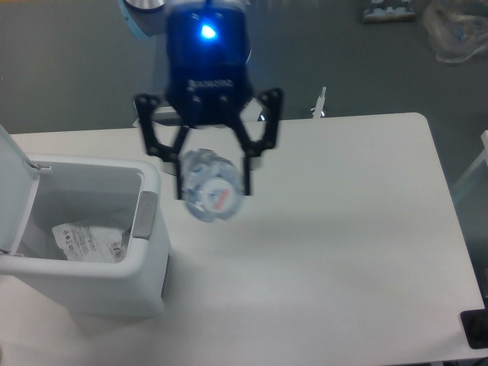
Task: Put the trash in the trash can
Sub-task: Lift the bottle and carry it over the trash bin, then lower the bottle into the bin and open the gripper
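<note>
My gripper point(212, 179) hangs high above the table, close to the camera, shut on the clear bluish plastic bottle point(211, 187), whose end faces the lens. It sits just right of the trash can point(149, 229), a white bin with its lid point(14, 179) swung open and a grey tab point(145, 215) on its near rim. Inside the bin lies the crinkled clear pouch point(88, 242) with black print.
The white table point(358, 252) spreads to the right and front. The arm's white pedestal stands behind the gripper at the back edge. A black object point(474, 329) pokes in at the bottom right corner.
</note>
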Controlling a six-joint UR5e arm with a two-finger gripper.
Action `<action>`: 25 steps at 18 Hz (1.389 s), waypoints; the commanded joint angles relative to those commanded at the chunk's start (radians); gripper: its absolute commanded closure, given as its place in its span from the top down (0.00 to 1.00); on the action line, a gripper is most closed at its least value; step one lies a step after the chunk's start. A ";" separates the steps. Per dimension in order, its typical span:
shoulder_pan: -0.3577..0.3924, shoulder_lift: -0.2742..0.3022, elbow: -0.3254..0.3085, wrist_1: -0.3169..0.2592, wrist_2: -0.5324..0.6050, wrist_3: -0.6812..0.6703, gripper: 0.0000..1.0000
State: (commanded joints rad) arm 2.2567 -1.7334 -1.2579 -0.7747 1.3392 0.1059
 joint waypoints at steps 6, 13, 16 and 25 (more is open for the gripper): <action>-0.115 -0.024 -0.023 0.000 -0.002 -0.003 0.61; -0.161 -0.069 -0.021 0.000 0.000 0.000 0.61; -0.163 -0.075 -0.028 0.000 0.000 -0.002 0.61; -0.169 -0.072 -0.052 0.000 -0.002 0.005 1.00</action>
State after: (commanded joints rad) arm 2.0877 -1.8055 -1.3100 -0.7747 1.3376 0.1105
